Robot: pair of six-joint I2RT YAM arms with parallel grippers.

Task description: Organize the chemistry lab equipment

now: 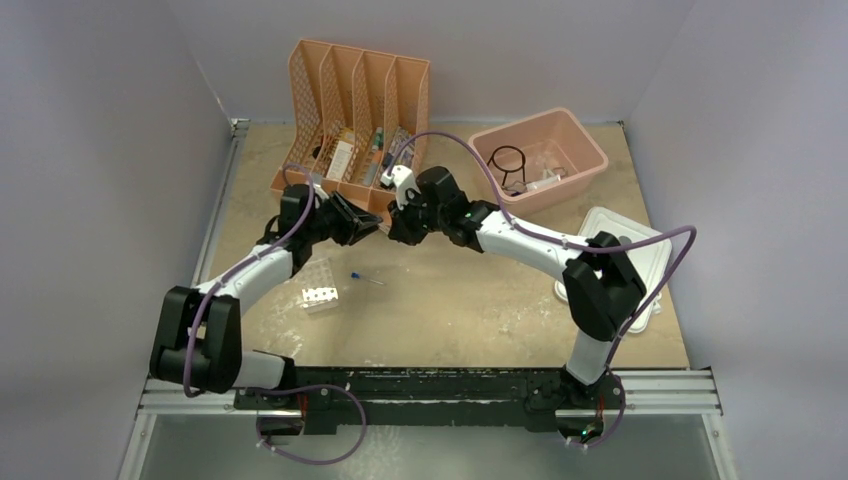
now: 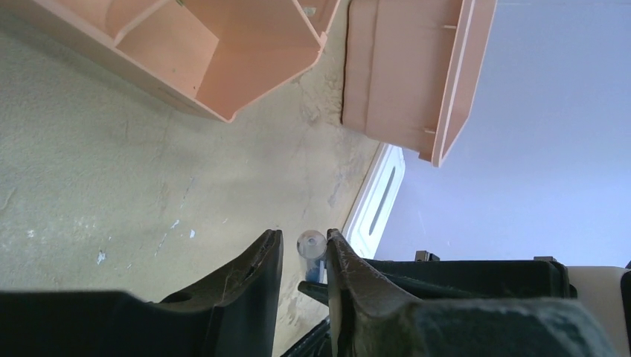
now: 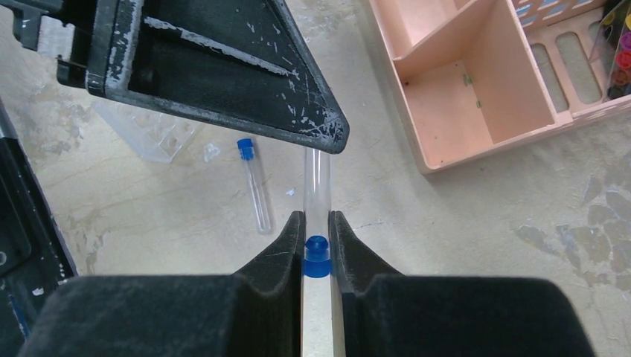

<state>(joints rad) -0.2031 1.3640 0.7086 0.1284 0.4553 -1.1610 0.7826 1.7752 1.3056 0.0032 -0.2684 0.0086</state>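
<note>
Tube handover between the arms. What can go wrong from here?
1. The left gripper only brackets the tip of the blue-capped tube, with a gap beside one finger; if the right gripper lets go early, it could drop.
2. The right gripper pinches at the cap; a pull may slip it.

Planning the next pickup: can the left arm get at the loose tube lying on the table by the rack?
Probably, once free: the loose tube lies uncovered near the white rack, but the left gripper is around the held tube in the right gripper.
</note>
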